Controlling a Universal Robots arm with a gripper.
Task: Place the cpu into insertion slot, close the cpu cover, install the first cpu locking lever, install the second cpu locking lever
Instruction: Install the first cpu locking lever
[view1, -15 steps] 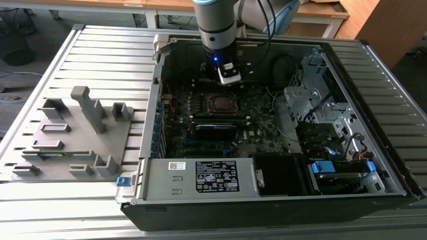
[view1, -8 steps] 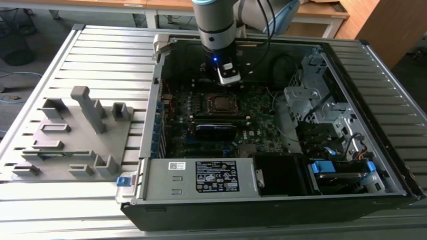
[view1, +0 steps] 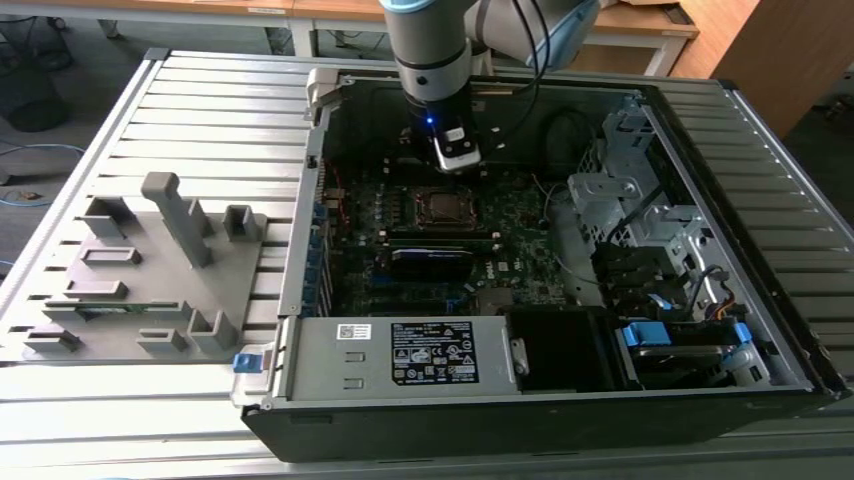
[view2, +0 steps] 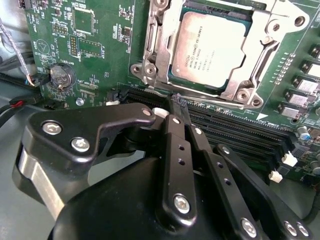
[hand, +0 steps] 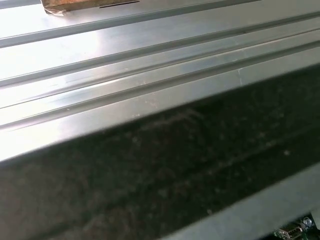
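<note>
In the second wrist view the cpu (view2: 211, 46), a flat square chip with a dull metallic top, sits in the insertion slot (view2: 199, 83) on the green board. The silver cpu cover (view2: 164, 47) lies flat around it, and the chip shows through its window. My gripper (view2: 176, 102) is shut with nothing between its black fingers (view2: 175, 135). Its tips hover just off the socket's edge, over the long black memory slots (view2: 235, 131). In the exterior view my gripper (view1: 458, 165) hangs inside the open computer case, just behind the insertion slot (view1: 441, 205).
The case walls (view1: 314, 200) ring the board. A drive cage (view1: 627, 200) and cables stand on the exterior view's right, and a power supply (view1: 427, 350) sits in front. A grey fixture tray (view1: 147, 270) rests on the ribbed table (hand: 125, 55). A coin battery (view2: 61, 76) is on the board.
</note>
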